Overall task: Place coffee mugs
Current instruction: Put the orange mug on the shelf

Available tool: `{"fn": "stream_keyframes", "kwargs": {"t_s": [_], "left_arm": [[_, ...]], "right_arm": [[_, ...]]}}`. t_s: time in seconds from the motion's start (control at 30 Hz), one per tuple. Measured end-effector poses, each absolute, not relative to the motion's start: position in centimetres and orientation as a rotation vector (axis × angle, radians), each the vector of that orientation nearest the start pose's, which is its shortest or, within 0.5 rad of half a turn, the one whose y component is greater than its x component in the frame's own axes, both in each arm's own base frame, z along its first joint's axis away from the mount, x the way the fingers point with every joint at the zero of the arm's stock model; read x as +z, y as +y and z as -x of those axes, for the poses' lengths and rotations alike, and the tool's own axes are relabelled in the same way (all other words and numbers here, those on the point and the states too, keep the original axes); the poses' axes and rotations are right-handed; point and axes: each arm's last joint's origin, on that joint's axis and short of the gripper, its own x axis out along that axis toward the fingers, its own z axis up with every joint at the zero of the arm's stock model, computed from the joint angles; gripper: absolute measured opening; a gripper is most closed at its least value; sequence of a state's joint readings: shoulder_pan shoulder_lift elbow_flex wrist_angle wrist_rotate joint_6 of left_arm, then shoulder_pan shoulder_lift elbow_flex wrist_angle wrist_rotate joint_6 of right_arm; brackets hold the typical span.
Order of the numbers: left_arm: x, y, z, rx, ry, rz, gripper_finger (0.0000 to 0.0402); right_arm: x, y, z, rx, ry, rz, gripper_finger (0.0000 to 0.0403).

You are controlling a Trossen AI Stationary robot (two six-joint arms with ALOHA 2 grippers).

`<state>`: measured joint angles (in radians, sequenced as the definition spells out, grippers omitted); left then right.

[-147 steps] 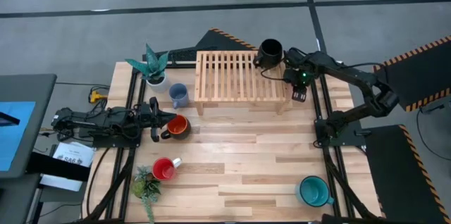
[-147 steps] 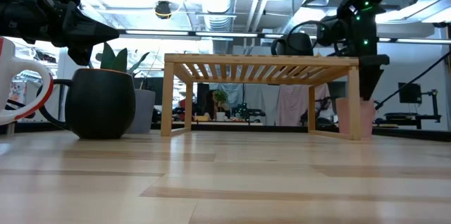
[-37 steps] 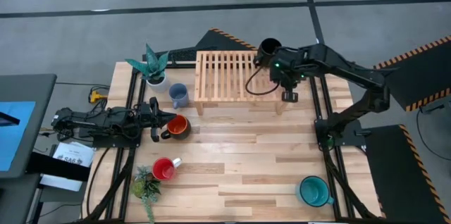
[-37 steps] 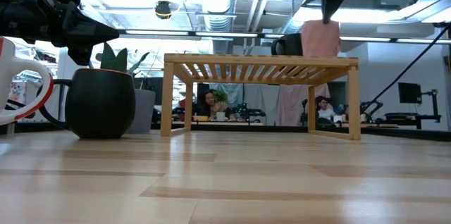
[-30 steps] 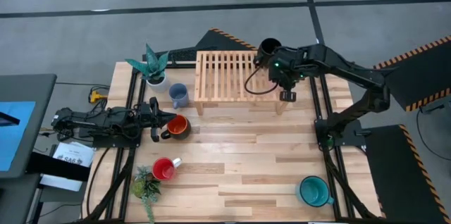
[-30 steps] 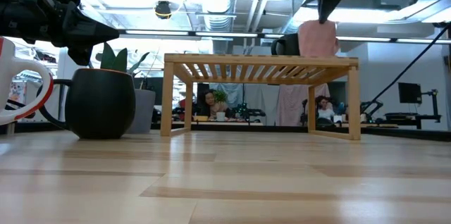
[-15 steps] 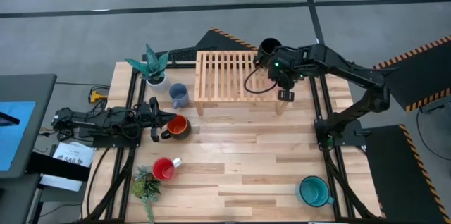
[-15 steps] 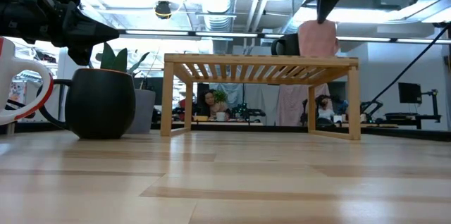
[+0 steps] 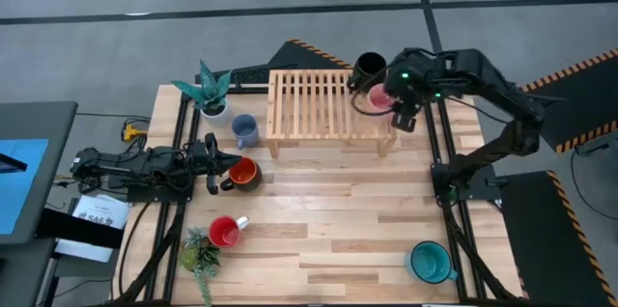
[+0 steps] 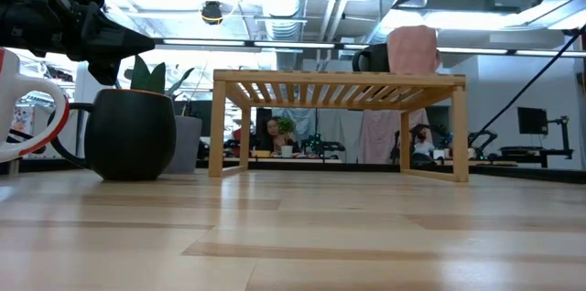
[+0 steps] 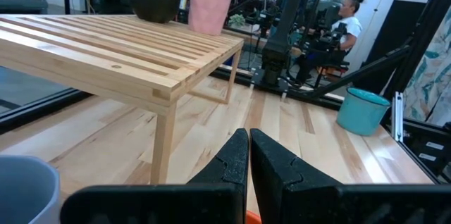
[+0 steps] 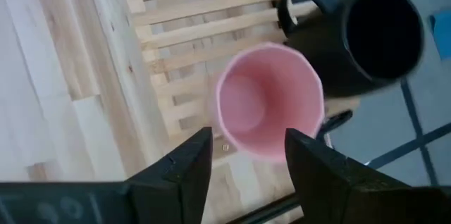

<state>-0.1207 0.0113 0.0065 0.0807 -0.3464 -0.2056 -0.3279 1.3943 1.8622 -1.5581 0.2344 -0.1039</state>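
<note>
Standing on rack: pink mug (image 9: 379,98) upright at the right end of the wooden slatted rack (image 9: 314,104), just beside the black mug (image 9: 368,70) at the far right corner; both sit close to the rack's edge.
Right hand (image 12: 241,155): above the pink mug, fingers apart on either side of it and clear of its wall in the wrist view; judged a release with the mug resting on the slats.
Left hand (image 11: 248,157): fingers together, holding nothing, parked well above the table at its left side next to the orange mug (image 9: 243,174).
Mugs on the table (image 9: 338,220): pale blue mug (image 9: 244,131) left of the rack, red mug (image 9: 225,232) near the front left, teal mug (image 9: 427,262) front right.
Open room: rack's middle and left slats are bare; judged ample space for more mugs.
Hazard: two potted plants (image 9: 207,90) crowd the left side.
</note>
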Motion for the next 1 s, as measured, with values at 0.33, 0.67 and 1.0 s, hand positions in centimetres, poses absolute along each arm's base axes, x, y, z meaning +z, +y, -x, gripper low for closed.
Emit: {"fn": "stream_keyframes", "kwargs": {"t_s": [0.33, 0.67, 1.0], "left_arm": [[17.2, -0.3, -9.7, 0.189, -0.093, 0.221, 0.0], [17.2, -0.3, -9.7, 0.19, -0.093, 0.221, 0.0], [17.2, -0.3, -9.7, 0.19, -0.096, 0.237, 0.0]], "right_arm": [[43.2, -4.2, -13.4, -0.45, 0.95, -0.06, 0.0196], [34.9, -1.8, -10.7, -0.328, 0.654, -0.045, 0.0193], [28.6, -0.5, -10.8, -0.202, 0.336, -0.025, 0.0193]]}}
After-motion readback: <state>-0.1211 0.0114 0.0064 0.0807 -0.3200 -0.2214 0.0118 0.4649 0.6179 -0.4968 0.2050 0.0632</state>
